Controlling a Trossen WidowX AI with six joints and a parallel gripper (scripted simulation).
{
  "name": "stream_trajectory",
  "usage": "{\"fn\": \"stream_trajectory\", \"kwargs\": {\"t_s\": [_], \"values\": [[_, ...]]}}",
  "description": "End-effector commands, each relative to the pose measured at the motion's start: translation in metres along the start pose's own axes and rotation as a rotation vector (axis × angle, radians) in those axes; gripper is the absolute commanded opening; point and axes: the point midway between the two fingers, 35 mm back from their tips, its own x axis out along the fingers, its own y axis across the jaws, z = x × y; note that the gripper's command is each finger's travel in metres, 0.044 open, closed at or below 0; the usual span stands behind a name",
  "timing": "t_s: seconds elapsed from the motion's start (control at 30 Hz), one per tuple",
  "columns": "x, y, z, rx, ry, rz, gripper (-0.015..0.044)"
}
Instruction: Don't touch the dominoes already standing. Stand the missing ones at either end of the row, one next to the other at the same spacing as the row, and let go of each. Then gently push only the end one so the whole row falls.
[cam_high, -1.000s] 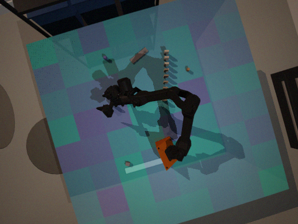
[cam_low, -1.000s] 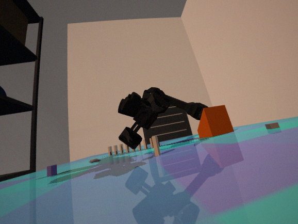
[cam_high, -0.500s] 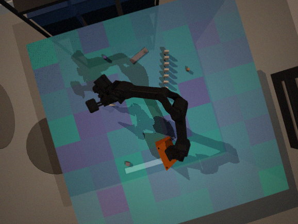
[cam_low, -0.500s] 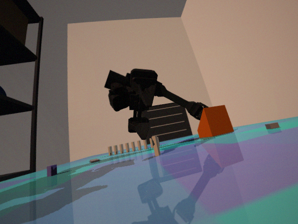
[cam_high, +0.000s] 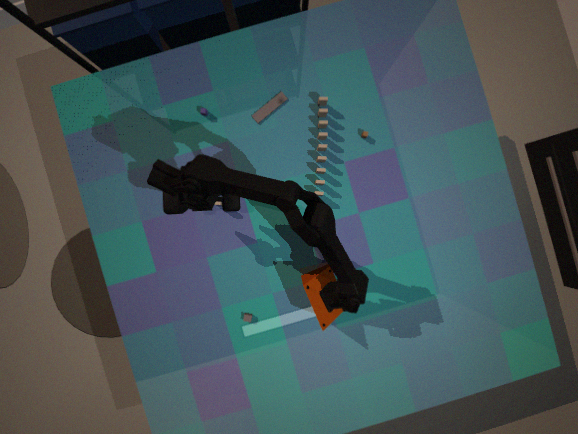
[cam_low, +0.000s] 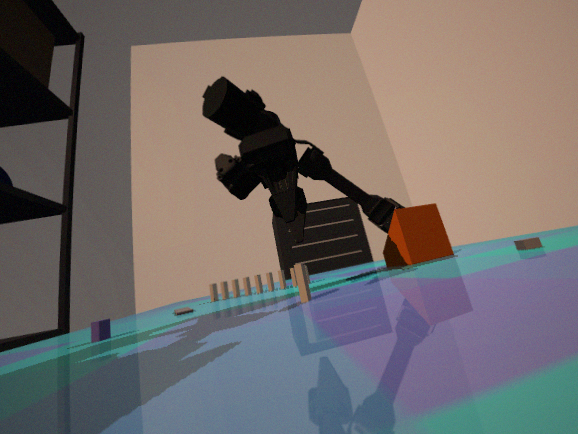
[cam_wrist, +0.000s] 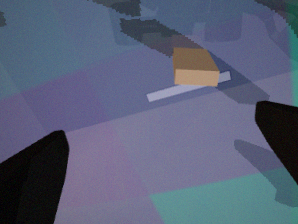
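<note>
- The gripper (cam_wrist: 160, 163) hangs high over the checkered table (cam_high: 450, 310), its dark fingers spread wide with nothing between them.
- Directly below it, in the wrist view, a tan domino (cam_wrist: 194, 68) stands upright on the table, apart from both fingers; from above it is mostly hidden under the gripper (cam_high: 218, 202).
- That domino (cam_low: 302, 282) stands well off to the side of the row of dominoes (cam_high: 321, 145), with bare table between the two.
- The row runs straight, its near end close beside the arm's elbow (cam_high: 312, 205) and its far end short of the table's far edge.
- A flat grey slab (cam_high: 270, 107) lies beside the row's far end, a small purple block (cam_high: 203, 110) further out, and a small orange cube (cam_high: 365, 133) on the row's other side.
- The orange base block (cam_high: 316, 295) sits toward the near side, with a pale strip (cam_high: 277, 322) and a small brownish block (cam_high: 247, 317) next to it.
</note>
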Motion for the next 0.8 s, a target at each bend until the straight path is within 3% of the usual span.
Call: {"fn": "stream_trajectory", "kwargs": {"t_s": [0.0, 0.33, 0.67, 0.77], "values": [[-0.018, -0.011, 0.000, 0.135, -0.099, -0.156, 0.0440], [-0.017, -0.012, 0.000, 0.135, -0.099, -0.156, 0.0440], [0.042, -0.021, 0.006, 0.136, -0.101, -0.157, 0.0440], [0.046, -0.022, 0.006, 0.136, -0.101, -0.158, 0.0440]]}}
